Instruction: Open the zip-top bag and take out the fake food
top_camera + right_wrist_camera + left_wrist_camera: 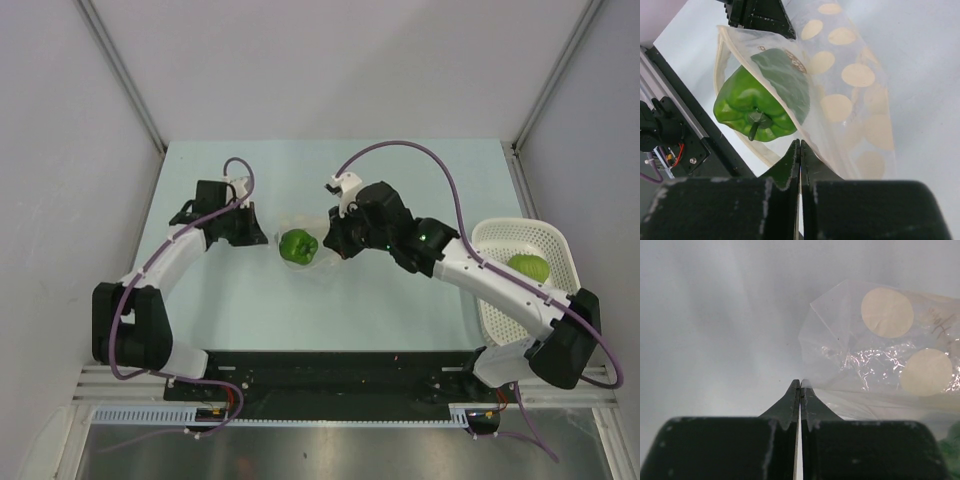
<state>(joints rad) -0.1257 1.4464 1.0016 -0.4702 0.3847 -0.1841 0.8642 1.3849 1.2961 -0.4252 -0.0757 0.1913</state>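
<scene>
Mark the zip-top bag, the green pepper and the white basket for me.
zip-top bag (855,100): right wrist view, dotted clear panel.
green pepper (737,105): right wrist view, body beside the stem.
white basket (520,226): top external view, far rim.

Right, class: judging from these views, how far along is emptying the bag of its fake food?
Done: the bag mouth looks open, and one pale green fruit lies in the basket. In hand: both arms' jaws are shut, apparently pinching opposite edges of the bag. To do: the green pepper is partly inside and must come out.
</scene>
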